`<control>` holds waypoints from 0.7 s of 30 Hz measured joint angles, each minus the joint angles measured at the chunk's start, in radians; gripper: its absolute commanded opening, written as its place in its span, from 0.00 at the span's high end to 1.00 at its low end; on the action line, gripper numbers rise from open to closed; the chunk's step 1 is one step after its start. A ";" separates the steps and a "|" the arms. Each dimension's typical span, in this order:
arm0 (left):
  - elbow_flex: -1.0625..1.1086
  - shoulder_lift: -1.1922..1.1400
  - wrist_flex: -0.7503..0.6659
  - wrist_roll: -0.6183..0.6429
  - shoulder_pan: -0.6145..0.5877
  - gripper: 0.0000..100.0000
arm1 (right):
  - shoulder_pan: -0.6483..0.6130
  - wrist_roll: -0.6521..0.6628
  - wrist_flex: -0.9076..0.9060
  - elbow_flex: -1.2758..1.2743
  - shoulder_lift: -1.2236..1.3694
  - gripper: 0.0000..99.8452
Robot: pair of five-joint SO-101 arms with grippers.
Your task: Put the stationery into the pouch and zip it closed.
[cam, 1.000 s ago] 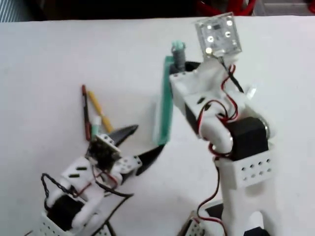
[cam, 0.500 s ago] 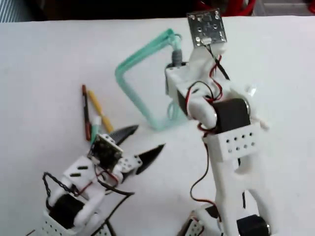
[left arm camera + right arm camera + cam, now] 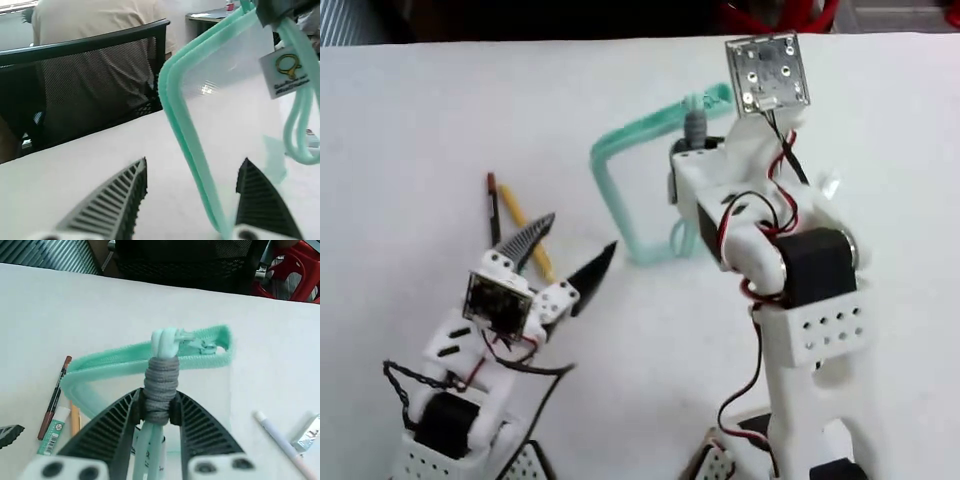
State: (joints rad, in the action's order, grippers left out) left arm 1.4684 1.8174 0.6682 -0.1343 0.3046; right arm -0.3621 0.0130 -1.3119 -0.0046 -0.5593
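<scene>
- Hanging by its cord loop over the white table point(image 3: 420, 120), the pouch point(image 3: 620, 190): mint-green rim, clear sides, tilted, with one lower corner down near the tabletop; cannot tell whether it touches.
- Carries a zip pull point(image 3: 197, 342) on the upper mint edge, near one end of the zip.
- Gripped at the grey binding point(image 3: 161, 382) wound round the loop, just below the pouch's top corner.
- Pinched there by the right gripper point(image 3: 159, 407), black fingers drawn narrow and pressed against both sides of the binding, with mint cords trailing down between them.
- Faced from the other side by the left gripper point(image 3: 575, 240), spread wide and holding nothing, low over the table; nearer fingertip just beside the pouch's lower corner, apart from it.
- Seen from the left wrist with the pouch's mint edge standing in the gap between the two fingers, farther off.
- Outside the pouch, flat on the table by the left gripper: a red-brown pencil point(image 3: 492, 205) and a yellow pencil point(image 3: 517, 218) side by side, the yellow one passing close under one finger.
- Beside those two, a green-and-white tube point(image 3: 52, 432).
- Beyond the pouch on the right arm's side, well apart from the pencils: a white pen point(image 3: 275, 432) and a silvery packet point(image 3: 307, 432), both on the table.
- Past the table's far edge, a black mesh chair point(image 3: 90, 85).
</scene>
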 measured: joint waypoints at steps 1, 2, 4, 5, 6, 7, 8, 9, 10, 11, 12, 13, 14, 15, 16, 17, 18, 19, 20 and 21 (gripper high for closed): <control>0.005 0.002 0.000 0.000 0.017 0.71 | 0.002 0.028 0.000 0.000 -0.008 0.98; 0.015 0.005 0.000 0.000 0.028 0.71 | 0.002 0.054 0.000 0.000 -0.015 0.98; 0.035 0.002 0.000 0.000 0.034 0.71 | 0.002 0.100 0.000 0.000 -0.040 0.98; 0.038 0.002 0.000 0.000 0.037 0.71 | 0.002 0.115 -0.002 0.000 -0.051 0.98; 0.040 0.002 0.000 0.000 0.040 0.71 | 0.002 0.124 -0.003 0.000 -0.061 0.98; 0.040 0.003 -0.012 0.000 0.041 0.71 | 0.000 0.132 -0.003 0.000 -0.071 0.98; 0.040 0.005 -0.031 0.000 0.041 0.71 | 0.000 0.135 -0.003 0.000 -0.077 0.98; 0.043 0.006 -0.052 0.000 0.040 0.71 | -0.006 0.141 -0.003 0.000 -0.083 0.98; 0.043 0.006 -0.072 0.000 0.040 0.71 | -0.015 0.144 -0.003 0.000 -0.089 0.98; 0.043 0.006 -0.086 0.000 0.040 0.71 | -0.026 0.144 -0.008 0.000 -0.094 0.98; 0.043 0.006 -0.095 0.000 0.040 0.71 | -0.040 0.147 -0.018 0.000 -0.095 0.98; 0.043 0.006 -0.101 0.000 0.040 0.71 | -0.055 0.149 -0.031 0.008 -0.097 0.98; 0.048 0.006 -0.106 0.000 0.040 0.71 | -0.068 0.149 -0.043 0.018 -0.097 0.98; 0.060 0.008 -0.112 0.000 0.038 0.71 | -0.078 0.149 -0.054 0.034 -0.097 0.98; 0.074 0.008 -0.114 -0.003 0.038 0.71 | -0.084 0.149 -0.064 0.051 -0.097 0.98; 0.087 0.006 -0.114 -0.003 0.038 0.71 | -0.086 0.149 -0.075 0.074 -0.095 0.98; 0.101 0.006 -0.114 -0.003 0.038 0.71 | -0.089 0.149 -0.086 0.095 -0.094 0.98; 0.109 0.006 -0.114 -0.003 0.038 0.71 | -0.091 0.149 -0.094 0.118 -0.087 0.98; 0.109 0.006 -0.114 -0.003 0.035 0.71 | -0.094 0.149 -0.101 0.137 -0.078 0.98; 0.109 0.006 -0.114 -0.003 0.025 0.71 | -0.095 0.149 -0.114 0.153 -0.069 0.98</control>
State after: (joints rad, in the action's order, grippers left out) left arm 1.5773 1.8236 0.5547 -0.1373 0.3291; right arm -0.4572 0.1619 -1.4254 0.1488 -0.6283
